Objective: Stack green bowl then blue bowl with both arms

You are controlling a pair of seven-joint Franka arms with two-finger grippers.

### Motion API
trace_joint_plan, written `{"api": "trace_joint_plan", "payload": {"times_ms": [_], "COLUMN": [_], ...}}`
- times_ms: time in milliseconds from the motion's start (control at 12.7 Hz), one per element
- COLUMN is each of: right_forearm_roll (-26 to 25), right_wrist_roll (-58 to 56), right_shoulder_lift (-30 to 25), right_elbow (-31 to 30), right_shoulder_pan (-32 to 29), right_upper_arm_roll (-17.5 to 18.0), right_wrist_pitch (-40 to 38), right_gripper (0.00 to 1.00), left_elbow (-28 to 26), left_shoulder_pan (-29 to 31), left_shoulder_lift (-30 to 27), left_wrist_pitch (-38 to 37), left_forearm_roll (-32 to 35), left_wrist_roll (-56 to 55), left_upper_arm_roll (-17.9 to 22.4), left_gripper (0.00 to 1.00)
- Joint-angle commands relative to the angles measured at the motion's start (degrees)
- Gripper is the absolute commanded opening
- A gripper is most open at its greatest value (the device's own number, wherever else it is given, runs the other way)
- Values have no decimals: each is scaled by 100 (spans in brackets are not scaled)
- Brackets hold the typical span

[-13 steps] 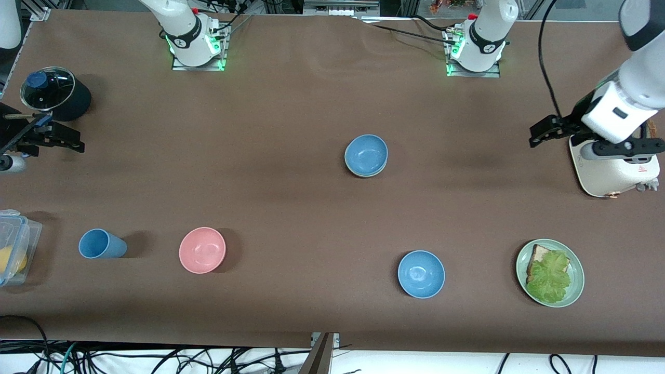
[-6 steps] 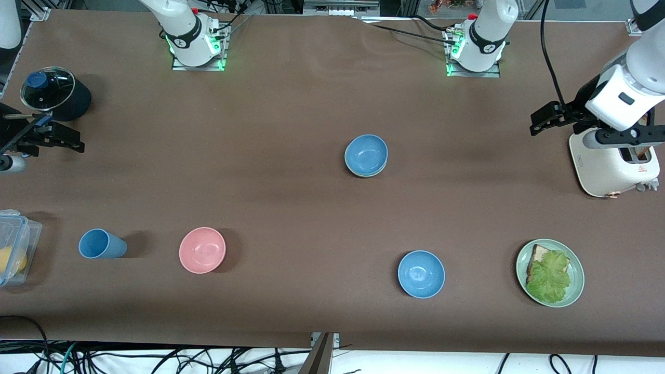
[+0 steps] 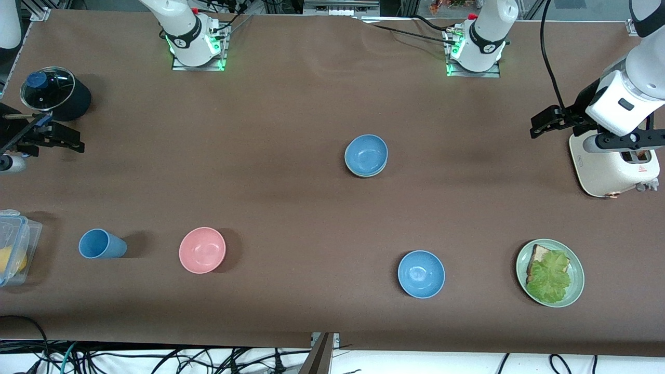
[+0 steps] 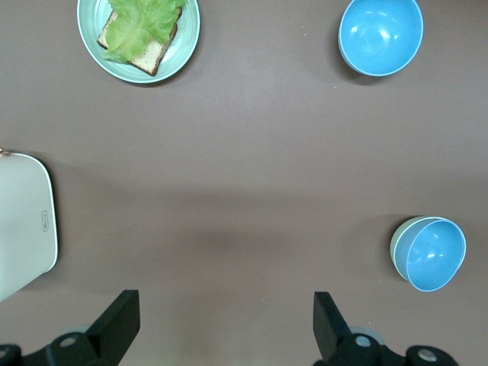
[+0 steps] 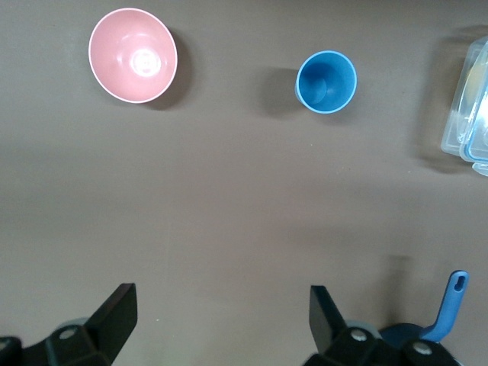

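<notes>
**A:** Take the table as a dial, twelve at the robots' bases. Where is the green bowl (image 4: pixel 395 250)?

**B:** Near the hub, a touch toward one o'clock. A blue bowl (image 3: pixel 366 154) sits inside it, so only a sliver of green rim shows around the blue one. I judge the stack already made.

**A:** And the pincers?

**B:** Both are released and carry nothing. The left gripper (image 4: pixel 225 296) hangs at three o'clock, just beside the white toaster (image 3: pixel 613 171), with its fingers spread wide over bare cloth. The right gripper (image 5: pixel 221 290) hangs at nine o'clock, by the dark lidded pot (image 3: pixel 54 96), and stands just as wide.

**A:** Why out at the ends?

**B:** My guess is that each arm parks at its own end so that neither crowds the stack or the other arm. Wide fingers suit an idle arm with nothing left to grip.

**A:** There is a second blue bowl (image 3: pixel 421 274).

**B:** Yes, at five o'clock from the stack, alone and upright. It looks like a spare. The pink bowl (image 3: pixel 202 250) lies at eight o'clock, with the blue cup (image 3: pixel 101 244) farther out toward the right arm's end. The plate of toast and lettuce (image 3: pixel 575 259) is at four o'clock. All are well apart from the stack, so nothing threatens it.
</notes>
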Motion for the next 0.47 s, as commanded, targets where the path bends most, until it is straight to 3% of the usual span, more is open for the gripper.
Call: {"api": "trace_joint_plan", "payload": {"times_ms": [0,395], "right_forearm_roll": [80,80], "right_wrist_roll": [56,56], "right_shoulder_lift": [-70,-70], "right_elbow": [-73,-73], "right_shoulder_pan": [31,31], "right_upper_arm_roll": [-39,-39], "right_wrist_pitch": [48,57], "right_gripper": [100,100], "left_elbow": [172,242], "left_shoulder_pan": [86,192], "left_shoulder_lift": [80,106], "left_wrist_pitch": [-79,-88], "left_forearm_roll": [80,45], "left_wrist_roll": [-46,24], "left_upper_arm_roll": [-101,-57], "left_gripper": [100,100]}}
